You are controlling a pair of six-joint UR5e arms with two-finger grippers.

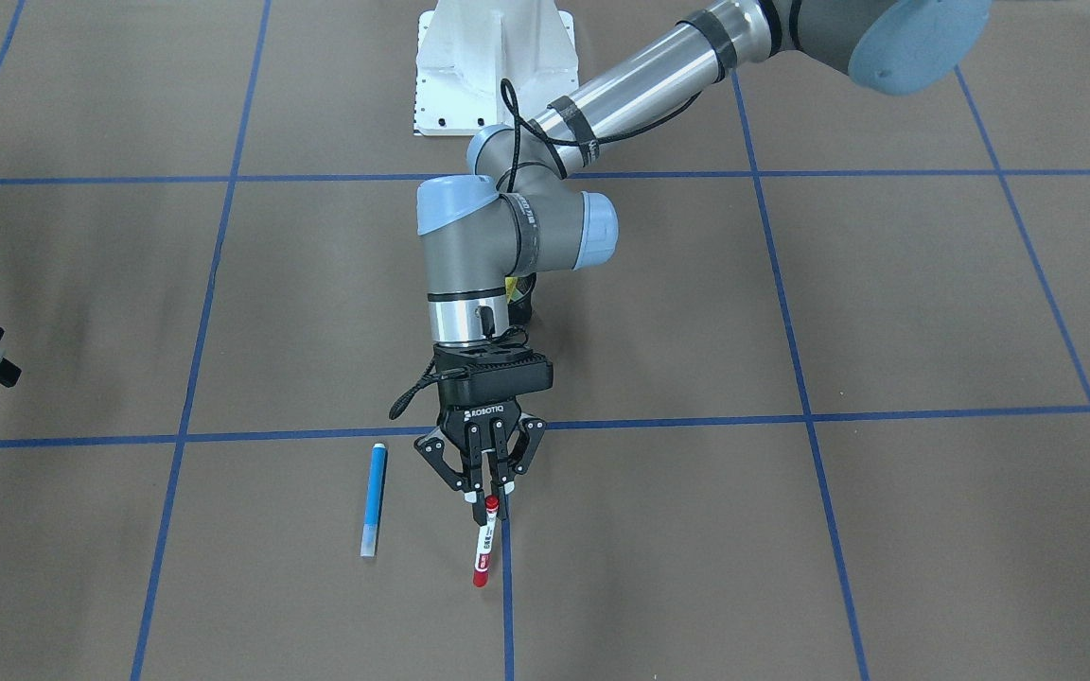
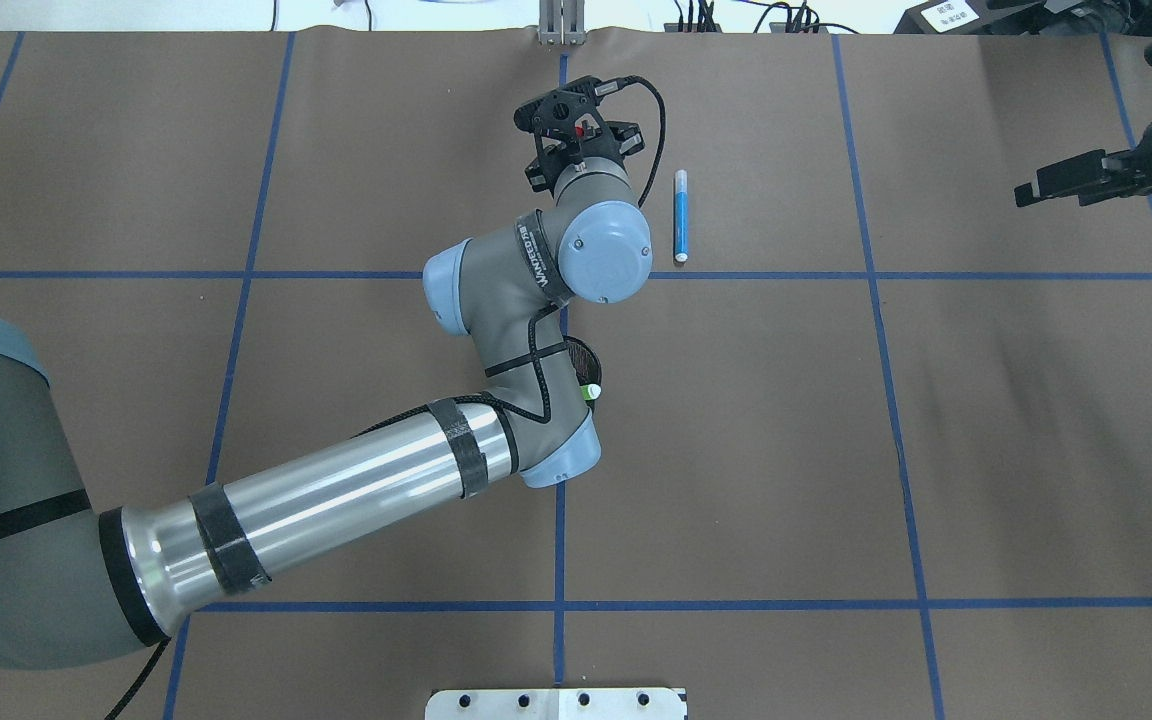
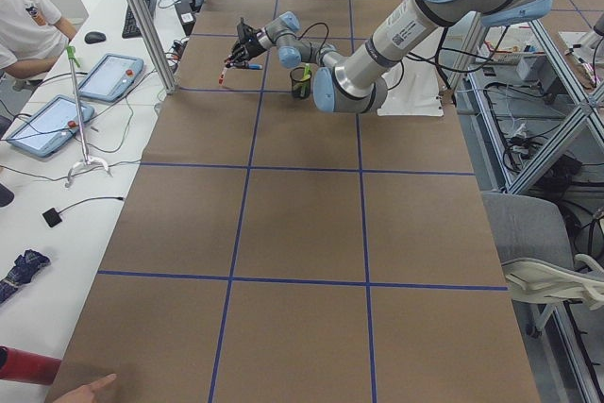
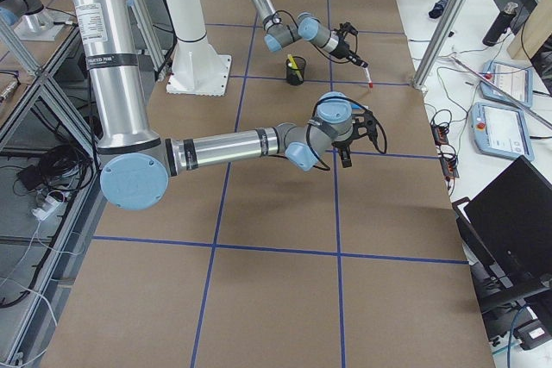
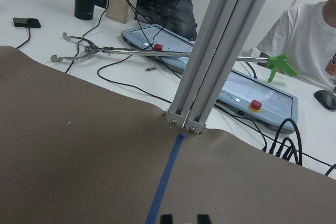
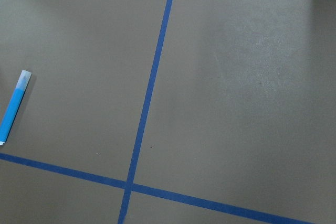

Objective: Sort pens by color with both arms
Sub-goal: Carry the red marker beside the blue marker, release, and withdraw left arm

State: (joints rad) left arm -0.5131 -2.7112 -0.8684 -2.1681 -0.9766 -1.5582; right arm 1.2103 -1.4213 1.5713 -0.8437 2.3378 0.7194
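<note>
Overhead and front views oppose, sharing the blue pen (image 1: 374,499).

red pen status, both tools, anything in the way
Left tool shut on red pen, pen angled tip-down. Right tool off to the side, jaws unclear. Blue pen lying flat beside it, not touching.

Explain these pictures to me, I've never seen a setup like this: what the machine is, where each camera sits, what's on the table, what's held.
Two robot arms with two-finger grippers work at a brown table. Two cameras look down on it, two look along it from its ends, one rides each wrist. The left gripper is shut on one end of the red pen. The blue pen lies loose beside it. A black mesh cup holds the green pen and yellow pen. The right gripper hangs off to one side.
</note>
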